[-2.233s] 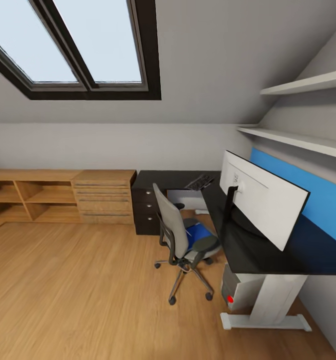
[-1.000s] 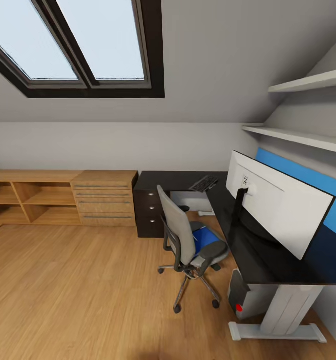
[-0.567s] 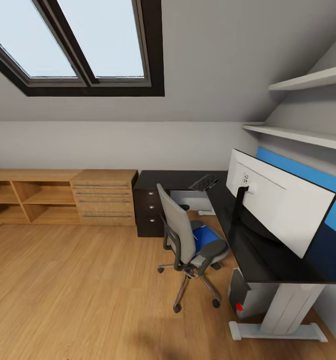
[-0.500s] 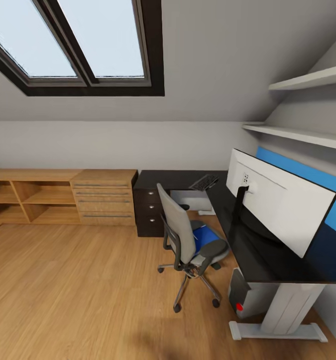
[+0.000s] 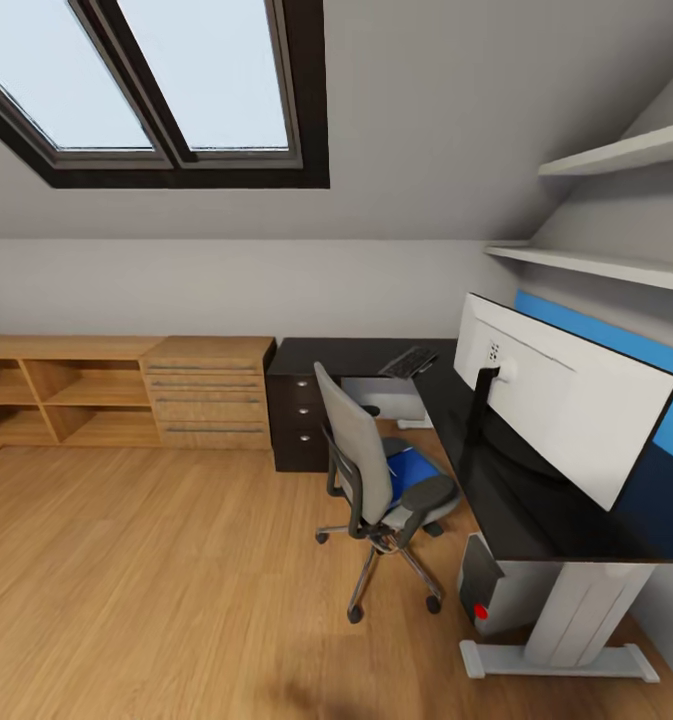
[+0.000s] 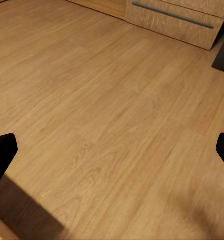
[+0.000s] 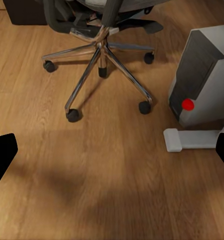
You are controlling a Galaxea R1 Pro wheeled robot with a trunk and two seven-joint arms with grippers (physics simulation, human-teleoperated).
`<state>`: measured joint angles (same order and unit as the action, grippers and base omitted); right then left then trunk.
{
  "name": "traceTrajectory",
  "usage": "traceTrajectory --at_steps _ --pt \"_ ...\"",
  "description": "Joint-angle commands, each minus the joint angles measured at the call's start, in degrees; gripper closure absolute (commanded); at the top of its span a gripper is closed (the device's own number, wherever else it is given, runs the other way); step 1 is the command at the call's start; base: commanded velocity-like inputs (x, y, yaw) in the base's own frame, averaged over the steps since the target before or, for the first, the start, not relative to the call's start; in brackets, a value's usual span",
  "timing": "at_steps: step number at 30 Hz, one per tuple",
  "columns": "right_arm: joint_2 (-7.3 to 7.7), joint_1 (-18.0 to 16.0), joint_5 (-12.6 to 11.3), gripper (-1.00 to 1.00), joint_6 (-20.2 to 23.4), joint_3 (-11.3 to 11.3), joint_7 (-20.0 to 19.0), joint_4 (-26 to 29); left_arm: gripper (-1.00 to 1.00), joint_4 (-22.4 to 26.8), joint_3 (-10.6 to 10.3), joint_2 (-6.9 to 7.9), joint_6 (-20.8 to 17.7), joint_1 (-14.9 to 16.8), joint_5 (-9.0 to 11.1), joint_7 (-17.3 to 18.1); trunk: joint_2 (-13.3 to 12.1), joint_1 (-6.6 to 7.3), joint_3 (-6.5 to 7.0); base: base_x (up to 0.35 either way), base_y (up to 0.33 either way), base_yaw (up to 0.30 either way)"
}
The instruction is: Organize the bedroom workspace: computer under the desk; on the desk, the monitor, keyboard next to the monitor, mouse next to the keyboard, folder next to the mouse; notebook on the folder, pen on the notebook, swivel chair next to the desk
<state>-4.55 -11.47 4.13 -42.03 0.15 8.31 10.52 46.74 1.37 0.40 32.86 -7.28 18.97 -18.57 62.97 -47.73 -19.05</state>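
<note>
The desk (image 5: 328, 354) has a glossy black top and runs along the right wall. On it stands the monitor (image 5: 566, 400), its pale back toward me. The keyboard (image 5: 408, 361) lies at the desk's far corner. The swivel chair (image 5: 371, 470) stands in front of the desk, chrome base (image 7: 99, 45) on the floor, and the blue folder (image 5: 410, 474) lies on its seat. The grey computer (image 5: 488, 588), also (image 7: 206, 75), stands under the desk's near end. My left gripper (image 6: 112, 150) and right gripper (image 7: 112, 150) hang open over the floor. Mouse, notebook and pen are out of view.
A light wooden drawer cabinet (image 5: 208, 392) and open shelves (image 5: 56, 395) line the back wall on the left. The desk's white foot (image 7: 191, 139) lies on the floor beside the computer. Two wall shelves (image 5: 606, 265) hang above the desk. Wooden floor (image 5: 146, 580) spreads to the left.
The whole view has shifted a little closer and tilted slightly, so the camera moved. Chair, monitor, keyboard and computer keep their places.
</note>
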Motion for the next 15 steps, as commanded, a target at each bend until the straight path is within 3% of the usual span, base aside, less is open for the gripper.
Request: traceTrajectory --at_steps 1,15 --pt "-0.02 -0.04 0.44 -1.0 -0.1 0.02 0.48 -0.03 -1.0 0.08 -0.11 0.03 0.09 -0.01 0.17 -0.18 0.46 -0.23 -0.24 0.0 0.0 0.0" --pt "-0.02 -0.04 0.44 -1.0 -0.05 0.1 0.48 -0.06 -1.0 -0.07 -0.14 0.04 0.01 -0.01 0.19 -0.24 6.07 -3.31 -2.75 0.0 0.0 0.0"
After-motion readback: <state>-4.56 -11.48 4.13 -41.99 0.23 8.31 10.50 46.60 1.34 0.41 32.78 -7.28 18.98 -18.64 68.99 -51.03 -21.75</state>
